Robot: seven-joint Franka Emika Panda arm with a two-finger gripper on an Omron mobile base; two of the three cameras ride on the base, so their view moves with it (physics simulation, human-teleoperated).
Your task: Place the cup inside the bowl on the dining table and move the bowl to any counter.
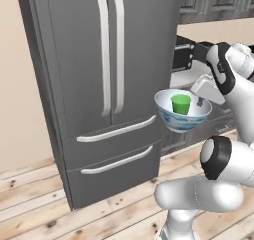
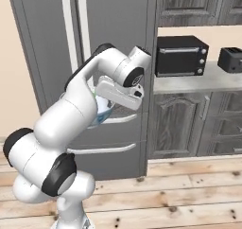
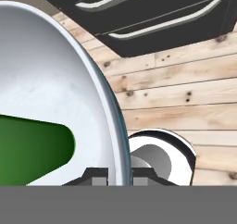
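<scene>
My gripper is clamped on the right rim of the bowl, carried level in mid-air before the fridge with the cup upright inside; the counter lies rightward.

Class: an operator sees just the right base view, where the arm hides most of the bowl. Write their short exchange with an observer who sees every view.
Operator: Is the cup in the bowl?
Observer: Yes. The left base view shows the cup standing upright inside the bowl.
Operator: How is the bowl gripped?
Observer: The hand view shows the hand shut on its rim, one finger inside, one outside.
</scene>
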